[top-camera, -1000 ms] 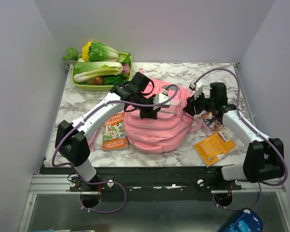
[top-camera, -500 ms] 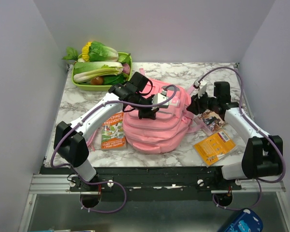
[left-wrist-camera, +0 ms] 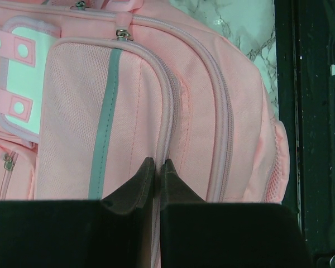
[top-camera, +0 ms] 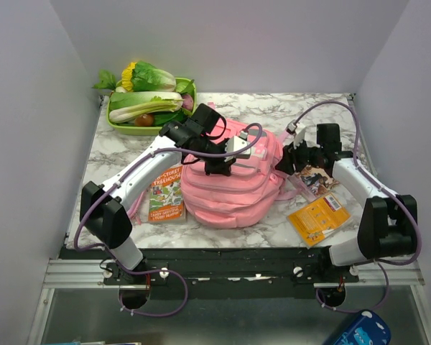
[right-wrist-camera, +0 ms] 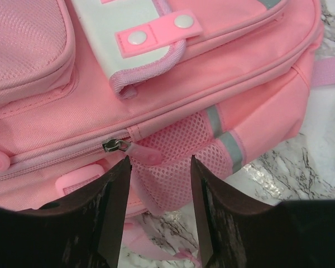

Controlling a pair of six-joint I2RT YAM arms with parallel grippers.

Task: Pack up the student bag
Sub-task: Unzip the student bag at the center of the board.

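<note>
The student bag (top-camera: 230,190), a large pink backpack, lies in the middle of the table. My left gripper (top-camera: 218,167) rests on top of it. In the left wrist view the left gripper (left-wrist-camera: 156,163) is shut, pinching the piped seam of a front pocket (left-wrist-camera: 100,123). My right gripper (top-camera: 284,164) is at the bag's right side. In the right wrist view the right gripper (right-wrist-camera: 159,162) is open around the mesh side pocket (right-wrist-camera: 184,151). A pink zip pull (right-wrist-camera: 142,152) lies just past its left fingertip. The grey-and-white patch (right-wrist-camera: 120,22) shows above.
A green tray (top-camera: 122,129) of vegetables stands at the back left. A Treehouse book (top-camera: 167,195) lies left of the bag. An orange book (top-camera: 320,215) and another book (top-camera: 316,178) lie to its right. Walls close in on both sides.
My left gripper has shifted slightly left and back on the bag, and the bag has shifted a little with it. My right arm has moved slightly beside the bag's right side.
</note>
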